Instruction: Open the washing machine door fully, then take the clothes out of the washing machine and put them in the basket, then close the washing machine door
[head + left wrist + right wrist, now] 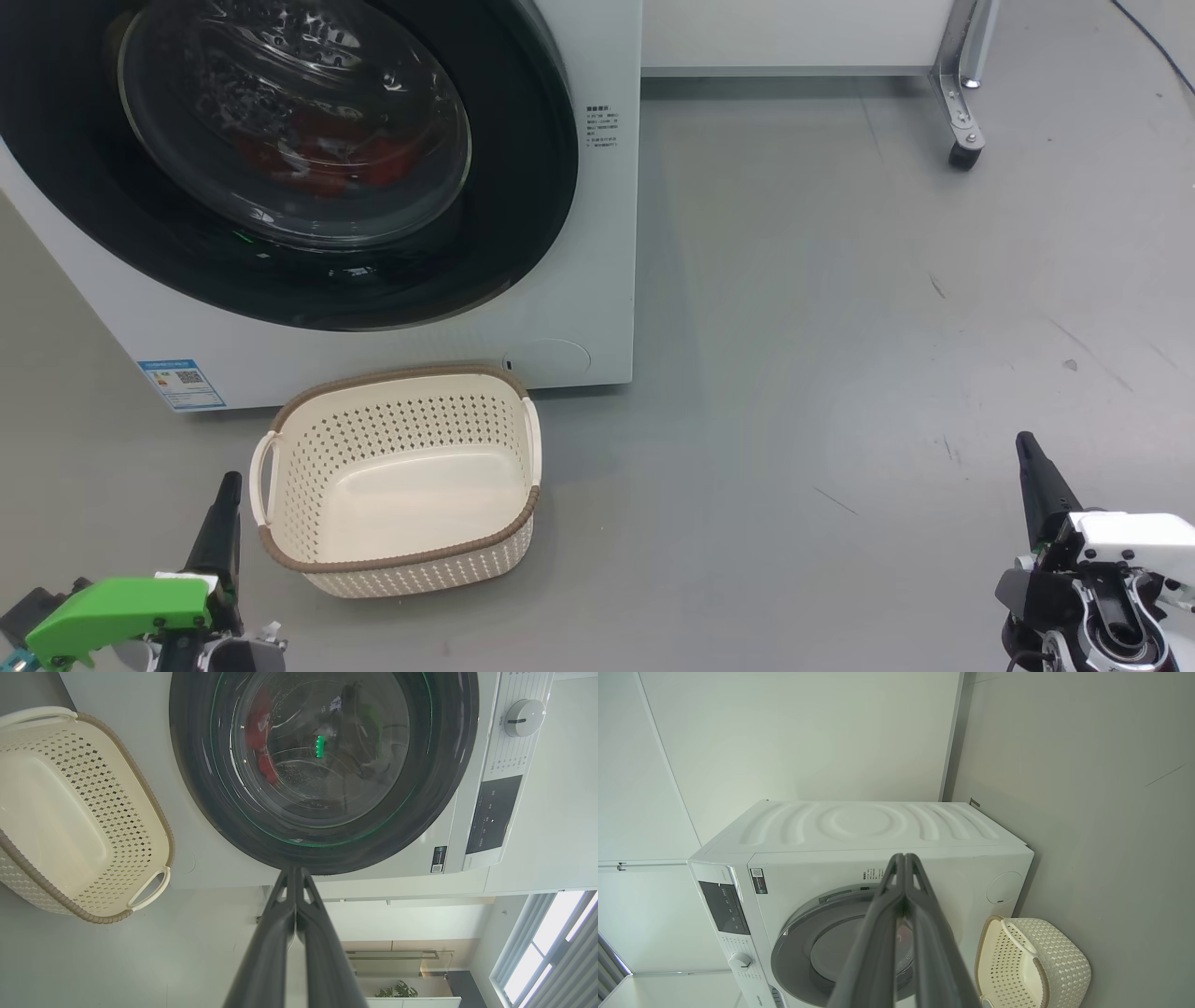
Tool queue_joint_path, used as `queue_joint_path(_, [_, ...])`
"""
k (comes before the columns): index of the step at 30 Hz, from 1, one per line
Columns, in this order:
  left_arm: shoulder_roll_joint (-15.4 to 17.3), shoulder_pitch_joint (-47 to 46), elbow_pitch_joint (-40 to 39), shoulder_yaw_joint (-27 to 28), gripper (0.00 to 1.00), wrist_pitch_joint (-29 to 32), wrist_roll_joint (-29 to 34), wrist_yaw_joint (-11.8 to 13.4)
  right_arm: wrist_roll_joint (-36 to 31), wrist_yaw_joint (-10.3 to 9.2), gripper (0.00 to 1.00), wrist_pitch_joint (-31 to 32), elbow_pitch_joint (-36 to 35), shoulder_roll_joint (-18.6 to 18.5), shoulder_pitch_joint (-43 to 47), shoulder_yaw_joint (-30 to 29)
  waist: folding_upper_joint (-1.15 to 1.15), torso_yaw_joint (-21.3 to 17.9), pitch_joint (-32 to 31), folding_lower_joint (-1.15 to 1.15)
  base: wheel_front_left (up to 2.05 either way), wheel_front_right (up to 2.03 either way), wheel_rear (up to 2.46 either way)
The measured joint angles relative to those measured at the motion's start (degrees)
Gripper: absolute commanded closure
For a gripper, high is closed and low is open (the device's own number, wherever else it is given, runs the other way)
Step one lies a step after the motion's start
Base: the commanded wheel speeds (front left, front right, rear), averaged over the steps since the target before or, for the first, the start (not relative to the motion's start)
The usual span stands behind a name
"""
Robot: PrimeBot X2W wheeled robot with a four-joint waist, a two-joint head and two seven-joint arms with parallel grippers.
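The white washing machine (597, 280) fills the upper left of the head view, its round black-rimmed door (523, 205) closed flat against the front. Red clothes (322, 159) show through the glass bowl, low in the drum. An empty cream basket (397, 560) with a brown rim stands on the floor just in front of the machine. My left gripper (229, 481) sits at the lower left beside the basket's handle, fingers shut, holding nothing. At the lower right, far from the machine, my right gripper (1027, 443) is also shut and empty. The door (196, 765), clothes (259, 723) and basket (70, 812) appear in the left wrist view.
Grey floor (840, 327) stretches to the right of the machine. A metal frame leg on a caster wheel (964, 154) stands at the upper right, below a pale panel. The machine's control panel and dial (523, 716) show in the left wrist view.
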Motion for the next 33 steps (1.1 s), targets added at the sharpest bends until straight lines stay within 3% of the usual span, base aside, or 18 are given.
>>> queue_joint_path(30, [0.0,0.0,0.0,0.0,1.0,0.0,0.0,0.0,0.0,0.0,1.0,0.0,0.0,0.0,0.0,0.0,0.0,0.0,0.0,0.0,0.0,0.0,0.0])
queue_joint_path(31, [0.0,0.0,0.0,0.0,0.0,0.0,0.0,0.0,0.0,0.0,0.0,0.0,0.0,0.0,0.0,0.0,0.0,0.0,0.0,0.0,0.0,0.0,0.0])
queue_joint_path(33, [-0.36,0.48,0.79,0.0,0.0,0.0,0.05,0.04,-0.01,-0.04,0.0,0.0,0.78,0.31,0.57,0.02,0.0,0.0,0.0,0.0,0.0,0.0,0.0])
